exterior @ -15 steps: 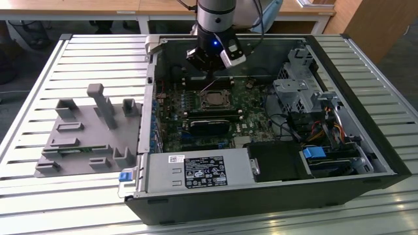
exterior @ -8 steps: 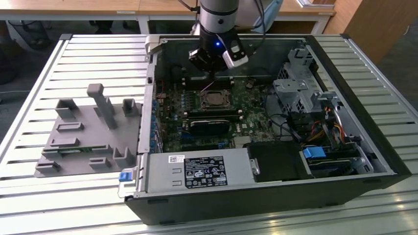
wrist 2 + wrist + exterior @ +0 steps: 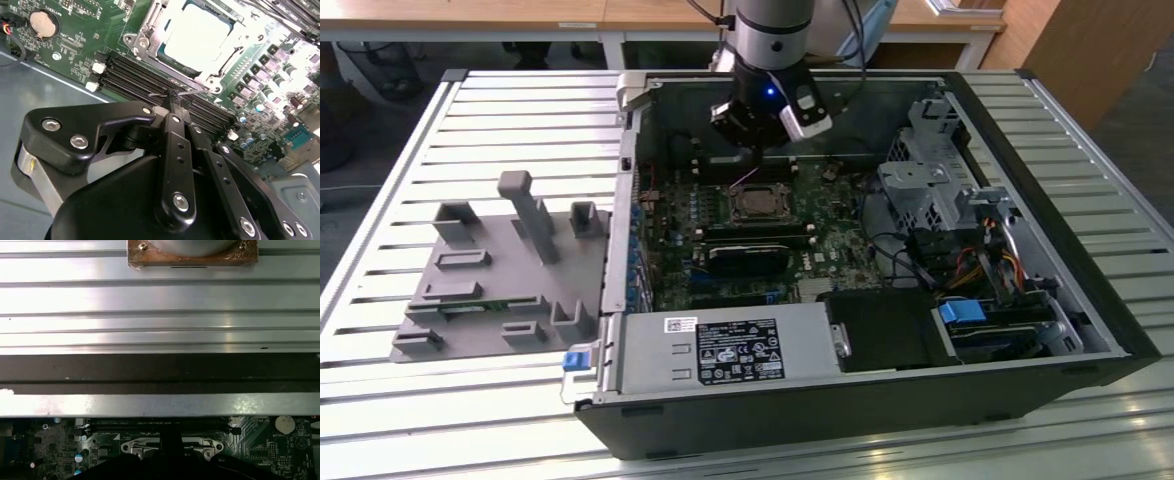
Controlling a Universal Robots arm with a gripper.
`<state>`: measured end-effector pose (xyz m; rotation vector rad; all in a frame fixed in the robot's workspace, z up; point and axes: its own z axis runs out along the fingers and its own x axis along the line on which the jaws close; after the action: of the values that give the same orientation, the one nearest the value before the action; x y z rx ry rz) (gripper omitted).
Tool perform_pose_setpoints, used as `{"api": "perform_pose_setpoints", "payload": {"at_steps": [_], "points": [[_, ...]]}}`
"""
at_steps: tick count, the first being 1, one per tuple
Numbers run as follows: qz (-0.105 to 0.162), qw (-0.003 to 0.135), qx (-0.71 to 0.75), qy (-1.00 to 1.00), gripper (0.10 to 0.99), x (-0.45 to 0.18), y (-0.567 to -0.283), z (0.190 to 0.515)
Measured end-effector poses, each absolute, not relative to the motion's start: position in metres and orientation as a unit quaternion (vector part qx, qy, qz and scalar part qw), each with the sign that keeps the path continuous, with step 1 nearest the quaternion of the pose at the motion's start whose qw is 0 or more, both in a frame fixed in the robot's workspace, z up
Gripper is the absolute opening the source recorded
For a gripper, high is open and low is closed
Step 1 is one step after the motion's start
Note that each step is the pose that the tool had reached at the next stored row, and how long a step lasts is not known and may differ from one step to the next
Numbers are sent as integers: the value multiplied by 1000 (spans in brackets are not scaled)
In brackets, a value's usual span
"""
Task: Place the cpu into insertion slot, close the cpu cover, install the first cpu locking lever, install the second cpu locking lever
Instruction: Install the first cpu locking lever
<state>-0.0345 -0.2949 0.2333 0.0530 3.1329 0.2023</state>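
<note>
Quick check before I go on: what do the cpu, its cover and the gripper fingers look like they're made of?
The cpu: bright, smooth metal face, glaring under the light, probably plated. The cpu cover: thin silver sheet metal, by its stamped edges and shine. The gripper fingers: matte black bars with silver screws, anodised metal or hard plastic; I cannot tell which.

We see cpu seated flat in insertion slot, its silver-grey face glaring bright in second wrist view. We note cpu cover lying closed over it, thin metal frame ringing chip, central window leaving chip face bare. We spot thin wire locking lever slanting out from socket's edge over black memory slots (not latched). In exterior view, socket sits mid-motherboard inside open case.
</note>
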Motion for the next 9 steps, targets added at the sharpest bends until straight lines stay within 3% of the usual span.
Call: {"api": "perform_pose_setpoints", "payload": {"at_steps": [9], "points": [[64, 1, 17, 998, 106, -26, -295, 227]]}}
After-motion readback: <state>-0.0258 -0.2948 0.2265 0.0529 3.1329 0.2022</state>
